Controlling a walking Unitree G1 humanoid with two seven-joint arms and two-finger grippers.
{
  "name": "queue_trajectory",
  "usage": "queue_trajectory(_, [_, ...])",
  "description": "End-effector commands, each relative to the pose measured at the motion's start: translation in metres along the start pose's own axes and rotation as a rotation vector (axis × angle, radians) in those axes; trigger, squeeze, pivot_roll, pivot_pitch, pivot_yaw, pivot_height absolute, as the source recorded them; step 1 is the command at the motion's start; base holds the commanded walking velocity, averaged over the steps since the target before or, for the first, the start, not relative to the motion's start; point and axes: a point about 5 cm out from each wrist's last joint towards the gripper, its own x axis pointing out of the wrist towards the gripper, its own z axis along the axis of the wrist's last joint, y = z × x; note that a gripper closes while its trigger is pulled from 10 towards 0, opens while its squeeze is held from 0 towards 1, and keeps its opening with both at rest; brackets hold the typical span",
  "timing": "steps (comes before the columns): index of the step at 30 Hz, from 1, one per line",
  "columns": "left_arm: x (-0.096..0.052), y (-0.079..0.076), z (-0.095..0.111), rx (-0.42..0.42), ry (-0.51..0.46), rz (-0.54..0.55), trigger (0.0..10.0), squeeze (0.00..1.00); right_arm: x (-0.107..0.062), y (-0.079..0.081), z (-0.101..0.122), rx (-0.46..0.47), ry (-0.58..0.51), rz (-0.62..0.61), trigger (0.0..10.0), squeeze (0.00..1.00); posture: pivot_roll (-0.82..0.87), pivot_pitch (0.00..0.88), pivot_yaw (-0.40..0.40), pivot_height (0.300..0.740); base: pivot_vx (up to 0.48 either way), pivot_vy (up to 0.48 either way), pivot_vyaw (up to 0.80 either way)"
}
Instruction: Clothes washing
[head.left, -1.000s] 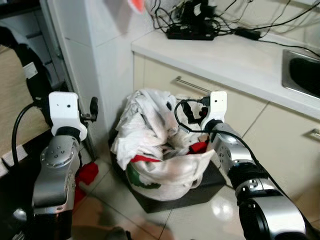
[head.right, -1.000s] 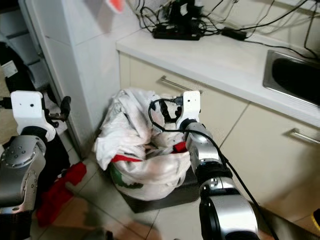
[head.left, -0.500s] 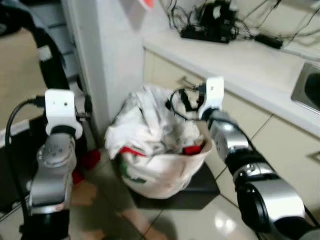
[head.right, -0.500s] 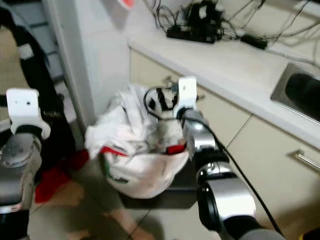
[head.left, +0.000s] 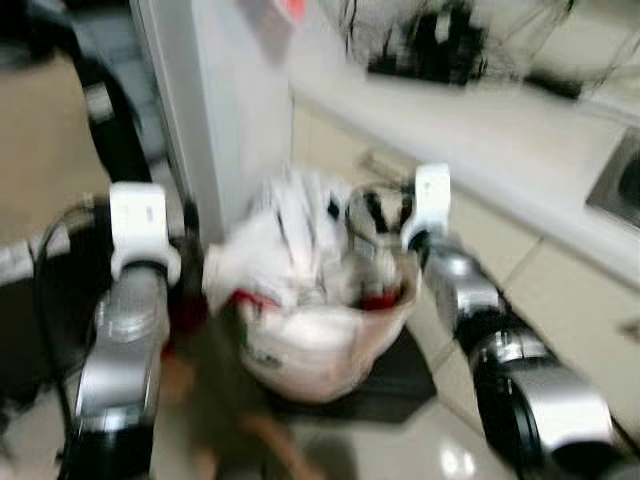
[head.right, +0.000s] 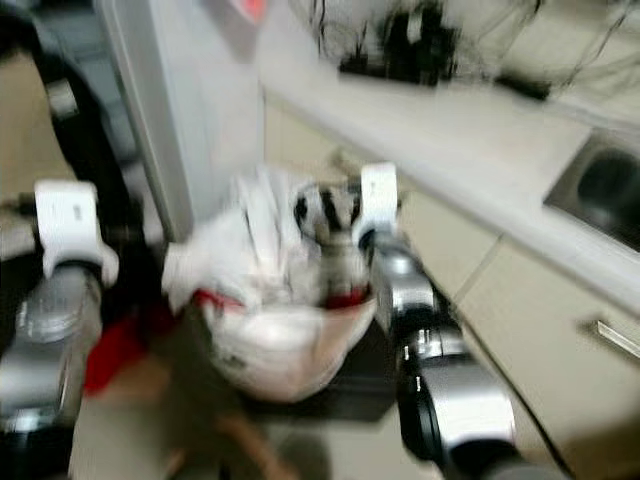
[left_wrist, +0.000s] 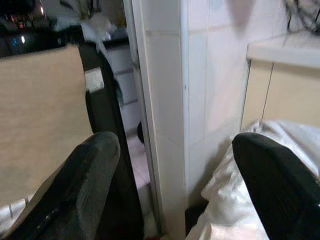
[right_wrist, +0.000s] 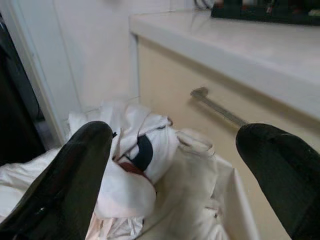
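The right pincer (right_wrist: 170, 165) is hovering spread above the laundry bag (head.left: 320, 345), gripping nothing. The left pincer (left_wrist: 180, 185) is hanging spread beside the bag. The bag is sitting below the table (head.left: 480, 130). Its clothes (right_wrist: 135, 165) appear soft and light; pinch a raised fold.

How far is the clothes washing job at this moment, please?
Done: nothing visible; the laundry basket is full of clothes. In hand: the right gripper hangs open above the pile; the left gripper is open beside the tiled wall. Left: grasping and loading everything.
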Motion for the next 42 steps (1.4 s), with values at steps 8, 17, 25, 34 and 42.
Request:
queue_trajectory(8, [0.0,-0.005,0.003,0.008,-0.012,0.008,10.0,0.0,0.0,0.0,0.0,0.013,-0.005,0.025,10.0,0.0,0.15,0.0,-0.092,0.736,0.468,0.0,0.0])
queue_trajectory(17, [0.0,-0.009,0.002,0.041,0.002,-0.012,10.0,0.0,0.0,-0.008,-0.005,0.0,0.068,-0.033,10.0,0.0,0.15,0.0,-0.09,0.736,0.48,0.0,0.0])
queue_trajectory(25, [-0.004,-0.002,0.003,0.057,-0.001,0.041,10.0,0.0,0.005,-0.005,-0.007,-0.095,0.197,0.019,10.0,0.0,0.18,0.0,-0.098,0.736,0.18,0.0,0.0])
queue_trajectory(34, [-0.016,0.009,0.004,0.079,-0.013,0.084,10.0,0.0,0.006,0.019,-0.015,-0.07,0.248,0.136,10.0,0.0,0.24,0.016,-0.124,0.736,0.0,0.0,0.0])
queue_trajectory(42, [-0.05,0.028,0.009,0.157,-0.001,0.136,10.0,0.0,-0.002,0.048,-0.04,-0.101,0.339,0.31,10.0,0.0,0.31,0.163,-0.099,0.736,0.0,0.0,0.0])
